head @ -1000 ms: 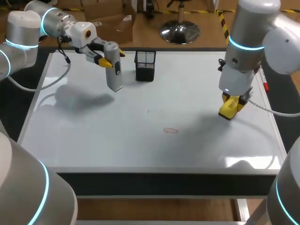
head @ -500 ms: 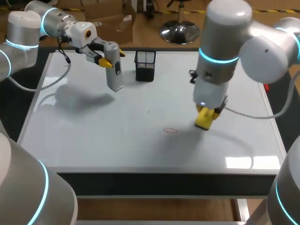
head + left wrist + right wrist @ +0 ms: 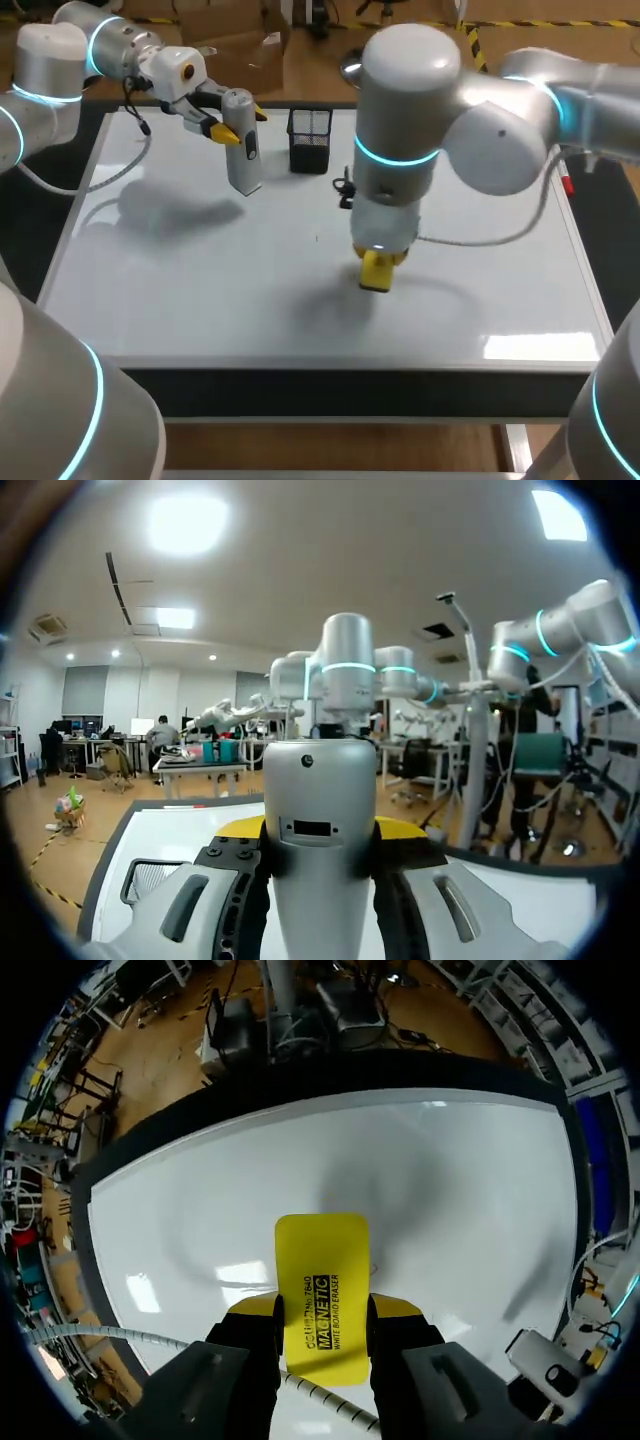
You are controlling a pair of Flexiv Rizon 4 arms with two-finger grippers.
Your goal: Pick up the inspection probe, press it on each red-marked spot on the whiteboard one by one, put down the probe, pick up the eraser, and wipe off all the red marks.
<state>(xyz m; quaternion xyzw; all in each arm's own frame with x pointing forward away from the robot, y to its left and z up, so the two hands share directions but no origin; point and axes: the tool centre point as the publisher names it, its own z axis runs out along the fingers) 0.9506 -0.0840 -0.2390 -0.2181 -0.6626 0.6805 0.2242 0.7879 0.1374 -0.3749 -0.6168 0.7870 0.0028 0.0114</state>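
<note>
Right gripper (image 3: 322, 1318) clamped the eraser (image 3: 321, 1260) above the board (image 3: 180, 290) near its middle; wiping had not begun. Left gripper (image 3: 241, 124) clamped the probe (image 3: 243, 160), not yet down.

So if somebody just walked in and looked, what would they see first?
The big right arm catches the eye first. It reaches over the middle of the whiteboard, with the right gripper shut on a bright yellow eraser held low above the board. Near the far left corner, the left gripper holds a grey probe upright, beside a black mesh cup.
</note>
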